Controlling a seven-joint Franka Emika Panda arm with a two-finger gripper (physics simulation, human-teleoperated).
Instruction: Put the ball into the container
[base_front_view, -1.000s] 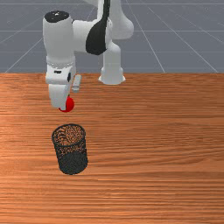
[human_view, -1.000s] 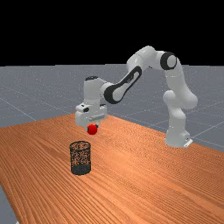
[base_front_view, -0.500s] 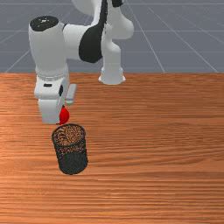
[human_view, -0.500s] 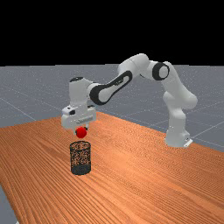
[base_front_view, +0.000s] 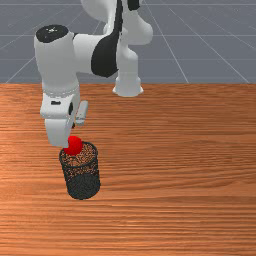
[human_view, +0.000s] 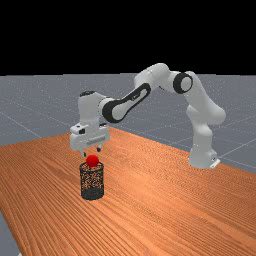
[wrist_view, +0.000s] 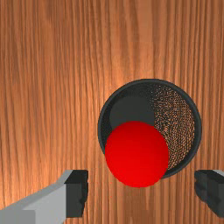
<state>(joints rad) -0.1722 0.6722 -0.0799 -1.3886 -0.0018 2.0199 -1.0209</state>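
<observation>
Our tool (human_view: 92, 152) hangs with its fingers spread, and the red ball (human_view: 92, 161) is free just below it, at the mouth of the dark mesh container (base_front_view: 82, 188). Whether they touch, we cannot tell. The container stands upright on our bench (base_front_view: 175, 150).
</observation>
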